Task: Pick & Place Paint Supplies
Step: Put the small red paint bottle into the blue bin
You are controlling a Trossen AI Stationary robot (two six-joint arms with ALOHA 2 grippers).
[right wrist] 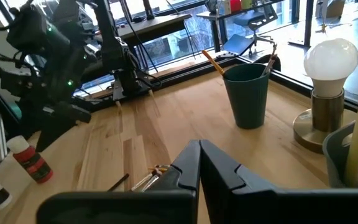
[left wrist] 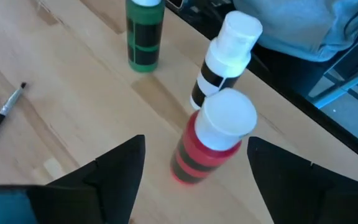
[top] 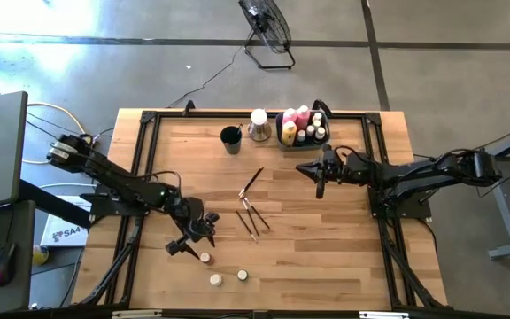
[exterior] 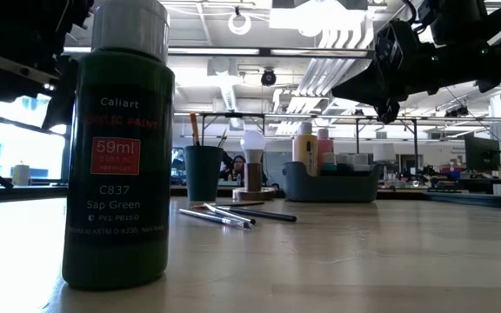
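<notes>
Three white-capped paint bottles stand upright on their bases near the table's front edge: a red one [left wrist: 211,138], a white one [left wrist: 224,61] and a green one [left wrist: 145,34]. My left gripper [left wrist: 196,142] is open, slanting down, with a finger on either side of the red bottle [top: 205,258] and apart from it. Thin dark-handled brushes [top: 251,218] lie flat at mid-table. My right gripper [top: 320,177] hovers shut above the table, near the grey-blue bin [top: 283,140], holding nothing.
The bin at the back holds several bottles [top: 301,117]. Beside it stand a white bulb on a base [top: 258,124] and a dark cup [top: 230,139] with brushes in it. One more brush [top: 251,182] lies toward the far side.
</notes>
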